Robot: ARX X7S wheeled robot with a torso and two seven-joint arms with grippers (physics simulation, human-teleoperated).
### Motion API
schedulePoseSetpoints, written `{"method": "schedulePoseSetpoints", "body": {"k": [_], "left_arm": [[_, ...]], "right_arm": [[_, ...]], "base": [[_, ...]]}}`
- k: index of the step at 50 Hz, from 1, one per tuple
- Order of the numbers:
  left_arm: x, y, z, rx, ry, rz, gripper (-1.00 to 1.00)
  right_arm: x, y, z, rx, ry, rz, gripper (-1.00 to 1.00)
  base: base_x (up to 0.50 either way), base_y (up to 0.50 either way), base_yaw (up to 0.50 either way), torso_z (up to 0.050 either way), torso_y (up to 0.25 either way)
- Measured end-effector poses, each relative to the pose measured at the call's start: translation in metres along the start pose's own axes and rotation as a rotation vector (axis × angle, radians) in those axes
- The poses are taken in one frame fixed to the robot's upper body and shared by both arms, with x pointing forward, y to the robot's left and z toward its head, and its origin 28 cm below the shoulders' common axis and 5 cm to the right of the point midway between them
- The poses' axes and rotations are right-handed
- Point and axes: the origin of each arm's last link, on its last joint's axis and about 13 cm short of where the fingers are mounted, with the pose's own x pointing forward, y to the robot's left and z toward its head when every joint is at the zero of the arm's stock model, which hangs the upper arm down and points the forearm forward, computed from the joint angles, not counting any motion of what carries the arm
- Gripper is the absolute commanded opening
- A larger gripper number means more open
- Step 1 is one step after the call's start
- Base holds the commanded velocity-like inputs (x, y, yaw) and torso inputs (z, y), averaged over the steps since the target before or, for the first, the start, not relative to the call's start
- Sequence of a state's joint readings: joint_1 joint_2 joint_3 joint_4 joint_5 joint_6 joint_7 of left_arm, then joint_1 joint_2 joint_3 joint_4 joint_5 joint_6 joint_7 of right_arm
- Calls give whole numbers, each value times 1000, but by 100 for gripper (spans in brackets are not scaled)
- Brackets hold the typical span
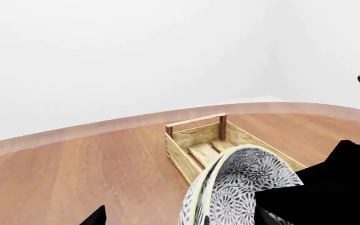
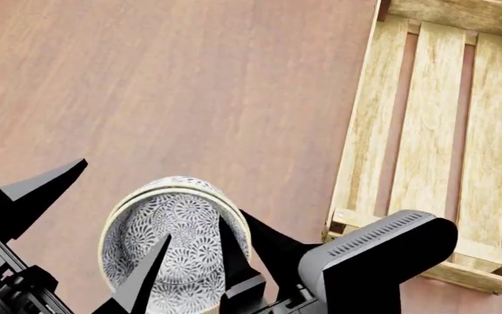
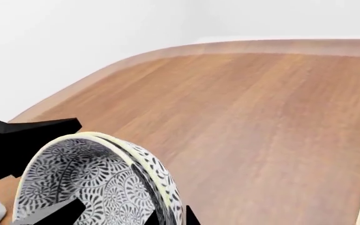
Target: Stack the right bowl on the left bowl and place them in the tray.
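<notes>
While the left wrist view looks across the wooden table (image 1: 73, 164) to the tray (image 1: 196, 140), the patterned bowls (image 1: 243, 187) fill the foreground, tilted on edge with two rims nested, a dark gripper part beside them; how far that hand is open I cannot tell from here, and the tray stands apart, beyond the bowls.

From the head view the stacked pair (image 2: 177, 229) sits low between the arms, well left of the tray (image 2: 355, 131), whose slatted floor is bare. The left gripper (image 2: 102, 235) stands spread wide — one finger far out, the other over the bowl's inside — so it looks open, holding nothing. The right gripper (image 2: 242, 252) has one finger inside the rim and one outside; it appears closed on the bowls.

The right wrist view shows the nested bowls (image 3: 99, 178) close up, cream rims doubled, a dark finger across the lower inner wall.

Stacking looks done — the carry is in hand. My judgement: the next move calls for swinging the pair rightward over the tray's near plank, levelling them, and lowering onto the slats before letting go
</notes>
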State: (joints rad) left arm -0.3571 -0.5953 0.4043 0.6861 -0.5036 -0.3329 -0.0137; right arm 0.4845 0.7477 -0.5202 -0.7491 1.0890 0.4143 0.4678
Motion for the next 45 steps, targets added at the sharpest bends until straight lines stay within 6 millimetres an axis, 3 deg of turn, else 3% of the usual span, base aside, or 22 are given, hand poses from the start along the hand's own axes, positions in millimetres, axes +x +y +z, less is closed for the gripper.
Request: {"method": "schedulePoseSetpoints", "body": {"k": [24, 45], "left_arm": [[-31, -18, 6, -71, -101, 72, 100], [-50, -39, -6, -182, -147, 144, 100]], "right_arm": [[18, -20, 18, 2, -21, -87, -100], [49, -57, 50, 13, -61, -242, -100]], "base": [[0, 0, 0, 0, 1], [0, 0, 0, 0, 0]]}}
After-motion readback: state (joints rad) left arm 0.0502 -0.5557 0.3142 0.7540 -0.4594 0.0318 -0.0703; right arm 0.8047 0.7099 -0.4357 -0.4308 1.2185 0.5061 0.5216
